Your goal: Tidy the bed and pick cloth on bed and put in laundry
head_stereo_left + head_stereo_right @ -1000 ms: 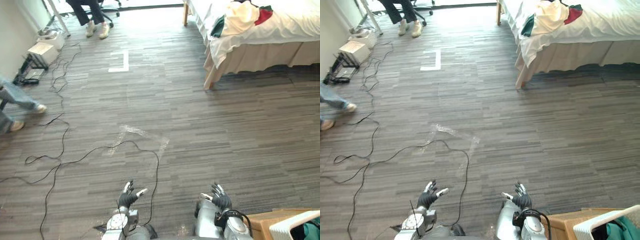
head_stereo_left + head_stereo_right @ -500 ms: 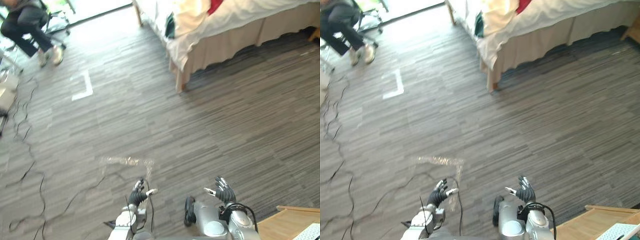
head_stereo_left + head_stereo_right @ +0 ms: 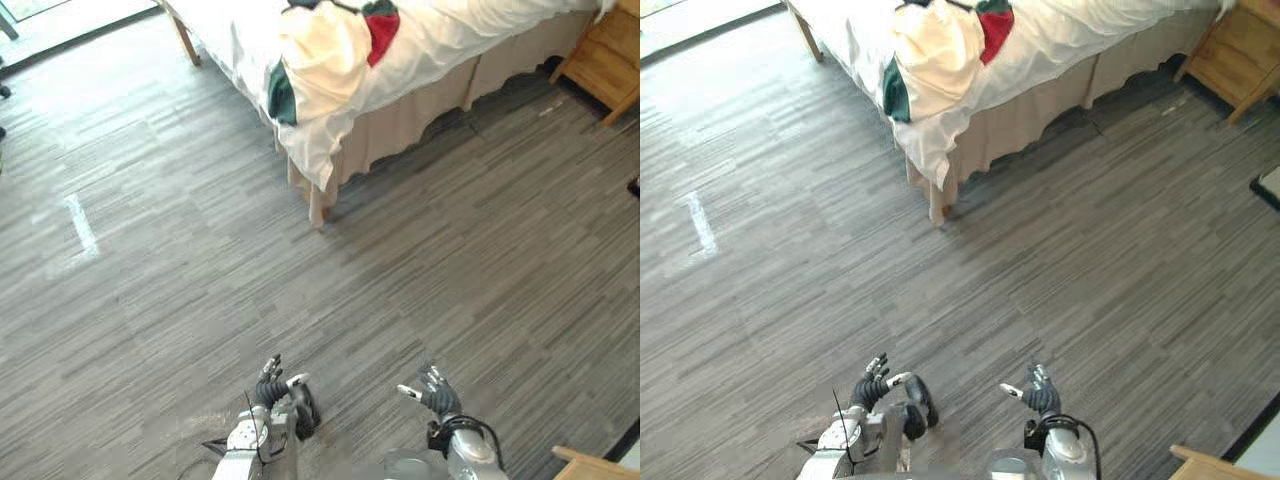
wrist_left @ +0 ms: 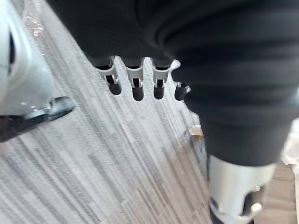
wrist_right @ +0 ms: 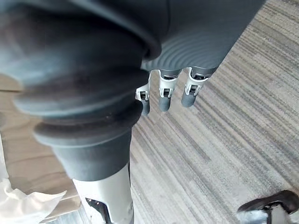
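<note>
Grey striped floor (image 3: 180, 260) runs under everything, bare around the robot. The left hand (image 3: 268, 386) has its fingers (image 4: 136, 88) loosely straight and empty; the right hand (image 3: 433, 393) is just as relaxed, holding nothing. Both sit low and close to the body, probably tucked in for balance while walking, with no grasp being prepared. Well apart from them stands the bed (image 3: 470, 35). At its near corner lies the cloth (image 3: 322, 55): a cream piece draped over the edge, red beside it, dark green hanging below. A wooden nightstand (image 3: 606, 58) sits past the bed's side.
</note>
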### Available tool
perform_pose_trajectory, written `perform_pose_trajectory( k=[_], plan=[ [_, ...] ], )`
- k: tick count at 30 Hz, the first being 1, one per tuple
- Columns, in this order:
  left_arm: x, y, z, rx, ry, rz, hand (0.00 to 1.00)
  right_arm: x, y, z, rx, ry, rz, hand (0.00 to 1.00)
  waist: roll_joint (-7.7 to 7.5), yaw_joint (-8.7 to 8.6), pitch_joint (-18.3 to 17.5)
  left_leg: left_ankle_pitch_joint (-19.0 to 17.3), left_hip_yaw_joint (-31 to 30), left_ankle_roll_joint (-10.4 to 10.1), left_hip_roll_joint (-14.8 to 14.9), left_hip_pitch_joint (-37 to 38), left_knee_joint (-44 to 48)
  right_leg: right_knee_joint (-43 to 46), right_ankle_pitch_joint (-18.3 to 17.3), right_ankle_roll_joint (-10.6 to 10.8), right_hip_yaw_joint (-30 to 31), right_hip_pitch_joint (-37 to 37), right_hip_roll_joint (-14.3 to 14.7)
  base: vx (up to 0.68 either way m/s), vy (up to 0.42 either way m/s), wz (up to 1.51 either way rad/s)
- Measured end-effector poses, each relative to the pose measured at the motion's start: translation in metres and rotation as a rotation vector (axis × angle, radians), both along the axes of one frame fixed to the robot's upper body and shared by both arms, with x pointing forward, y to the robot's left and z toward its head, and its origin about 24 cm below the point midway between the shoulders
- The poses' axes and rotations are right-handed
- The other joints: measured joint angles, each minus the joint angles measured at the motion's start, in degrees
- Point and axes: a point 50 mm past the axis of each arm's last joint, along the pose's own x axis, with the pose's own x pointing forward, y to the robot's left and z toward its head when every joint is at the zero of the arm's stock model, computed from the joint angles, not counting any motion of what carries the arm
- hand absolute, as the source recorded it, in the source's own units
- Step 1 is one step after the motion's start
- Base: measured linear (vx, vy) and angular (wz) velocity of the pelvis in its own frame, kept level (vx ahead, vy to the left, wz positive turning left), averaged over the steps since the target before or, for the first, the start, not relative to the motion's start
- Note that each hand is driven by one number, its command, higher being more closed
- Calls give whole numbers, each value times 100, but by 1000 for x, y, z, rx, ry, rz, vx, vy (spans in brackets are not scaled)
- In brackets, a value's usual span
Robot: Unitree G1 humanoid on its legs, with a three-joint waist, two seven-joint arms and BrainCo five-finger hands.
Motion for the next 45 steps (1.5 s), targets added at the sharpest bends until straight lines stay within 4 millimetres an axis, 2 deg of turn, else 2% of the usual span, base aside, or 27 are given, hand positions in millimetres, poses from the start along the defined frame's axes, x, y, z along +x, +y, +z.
perform_pose_trajectory(
  k=[3, 6, 7, 8, 9, 10, 11, 12, 13, 14, 16, 18, 20, 21, 24, 25, 26, 27, 30, 31, 33, 35, 38, 39, 40, 43, 45],
  plan=[
    [6, 2, 2, 10, -14, -10, 0, 1, -1, 2, -2, -13, -4, 0, 140, -63, 48, 1, -31, -2, 9, 527, -289, -402, -320, -439, -596, -698, -55, 539, 31, 20],
    [13, -3, 1, 9, -8, -29, 0, 7, -7, 9, -17, -54, -11, 0, 323, -248, 146, -52, -179, -116, 302, 884, -276, -2736, -321, -581, -637, -1256, 396, 476, -207, 46],
    [14, -3, 1, 10, -5, -29, 0, 10, -10, 13, -29, -72, -11, 0, 375, -353, 149, -121, -206, -551, 495, 1037, -292, -4117, 344, -533, -294, -1287, 624, 566, -308, 74],
    [13, 1, 0, 20, -5, -27, 0, 4, -12, 11, -29, -62, -25, 0, 275, -402, 113, -254, -195, -1013, 454, 1248, -345, -5342, 1353, -399, 185, -1201, 601, 572, -308, 81],
    [13, 3, 0, 26, -6, -25, 0, -1, -13, 8, -30, -48, -32, 0, 158, -399, 47, -413, -207, -1262, 438, 1412, -369, -5576, 1994, -414, 387, -1168, 541, 564, -334, 44],
    [13, -4, -3, 5, 13, -11, 0, 5, -21, 11, -54, -60, -33, 0, 493, -305, 153, -555, -128, -1477, 707, 1674, -409, -4982, 2227, -585, 343, -1287, 761, 491, -340, 9],
    [14, -6, -3, 0, 11, -19, 0, 15, -30, 15, -80, -81, -39, 0, 576, -336, 117, -359, -157, -1502, 848, 1562, -161, -4357, 1665, -624, 425, -1565, 800, 552, -462, 0],
    [14, -11, -2, -9, -1, -26, 0, 15, -37, 16, -99, -81, -43, 0, 591, -337, 124, -155, -256, -1225, 1002, 1338, 456, -3967, 1205, -621, 377, -1612, 795, 407, -396, 12],
    [14, -13, -2, -15, -2, -25, 0, 13, -39, 15, -105, -72, -42, 0, 600, -336, 124, -10, -309, -1123, 1158, 1137, 942, -3951, 1062, -661, 312, -1531, 798, 406, -388, 24],
    [14, -15, -2, -22, -4, -25, 0, 9, -42, 12, -111, -53, -44, 0, 604, -338, 135, 455, -437, -949, 1516, 664, 1987, -4145, 970, -753, 197, -1224, 820, 314, -257, 31],
    [14, -21, 3, -44, -30, -24, 0, -1, -45, 9, -122, -27, -62, 0, 497, -317, 199, 436, -341, -861, 1873, 100, 3673, -4632, 885, -834, 31, -489, 804, 388, -240, 30],
    [10, -22, 5, -57, -45, -14, 0, -5, -49, 9, -126, -23, -79, 0, 451, -303, 219, 282, 324, -625, 1964, 23, 4065, -5085, 855, -861, -38, 118, 780, 397, -180, 13],
    [10, -21, 8, -63, -66, -2, 0, -3, -54, 11, -136, -33, -101, 0, 523, -299, 171, 183, 846, -588, 1870, -225, 3714, -5406, 848, -838, -74, 441, 770, 297, -46, 11],
    [12, -20, 10, -64, -79, 0, 0, -1, -56, 13, -143, -42, -106, 0, 568, -308, 141, 60, 1019, -769, 1680, -433, 3148, -5541, 866, -776, -176, 523, 731, 310, 31, 31],
    [14, -21, 13, -69, -94, -1, 0, 3, -57, 17, -149, -59, -103, 0, 604, -313, 113, 69, 1646, -810, 1238, -570, 1251, -5712, 884, -729, -415, 715, 690, 331, 77, 36],
    [14, -23, 13, -75, -93, 0, 0, 4, -59, 19, -156, -69, -104, 0, 687, -312, 51, 367, 1971, -769, 1122, -550, 419, -5748, 800, -599, -549, 798, 749, 391, 139, 38],
    [13, -27, 13, -88, -89, 2, 0, 2, -65, 23, -170, -80, -131, 0, 801, -318, -22, 771, 2079, -502, 1106, -544, -25, -5731, 690, -465, -651, 881, 844, 399, 202, 36],
    [13, -28, 12, -89, -84, 1, 0, 0, -68, 23, -173, -80, -148, 0, 802, -322, -58, 665, 2065, -334, 998, -449, -161, -5669, 615, -388, -693, 941, 797, 284, 192, 39],
    [12, -24, 9, -76, -65, -1, 0, -9, -65, 27, -170, -95, -204, 0, 339, -309, -222, 670, 1834, -282, 348, -140, -738, -4762, 118, -76, -946, 883, 215, 319, 206, 66],
    [11, -23, 8, -72, -57, -2, 0, -8, -66, 29, -175, -105, -211, 0, 307, -308, -213, 659, 1766, -281, 286, -55, -817, -4434, 88, -51, -966, 833, 126, 291, 146, 72],
    [6, -13, 4, -42, -34, -3, 0, -1, -72, 43, -206, -167, -253, 0, 235, -324, -217, 520, 1514, -271, 205, 197, -870, -2517, 305, -122, -855, 242, -221, 279, 90, 68],
    [3, -1, 3, -6, -18, 5, 0, 2, -84, 58, -267, -223, -312, 0, 197, -359, -246, 455, 1261, -260, 300, 307, -814, -1554, -39, -160, -505, -317, -276, 277, -10, 76],
    [3, 20, 3, 40, -15, 54, 0, 10, -122, 112, -431, -425, -502, 0, 156, -442, -263, 448, 852, -269, 452, 309, -766, -2621, -151, -203, -247, -657, 27, 251, -162, 79],
    [-1, 25, 0, 57, 3, 72, 0, 10, -134, 138, -497, -523, -584, 0, 12, -481, -338, 376, 787, -498, 424, 294, -663, -3913, 334, -282, -194, -547, 109, 289, -276, 59],
    [-4, 24, -6, 46, 37, 101, 0, 12, -143, 161, -582, -600, -629, 0, 137, -466, -322, 254, 721, -876, 563, 318, -560, -4235, 523, -355, -287, -387, 217, 249, -202, 35],
    [-9, 8, -9, 2, 52, 113, 0, 21, -144, 202, -771, -742, -627, 0, 414, -378, -487, 336, 1059, -1008, 896, 438, -636, -4705, 561, -403, -339, -103, 629, 221, -107, -13],
    [-4, 4, -7, -12, 34, 122, 0, 30, -134, 211, -843, -778, -562, 0, 475, -310, -542, 369, 1170, -1058, 952, 576, -700, -4868, 578, -429, -305, 19, 752, 146, -57, -28]
  ],
)
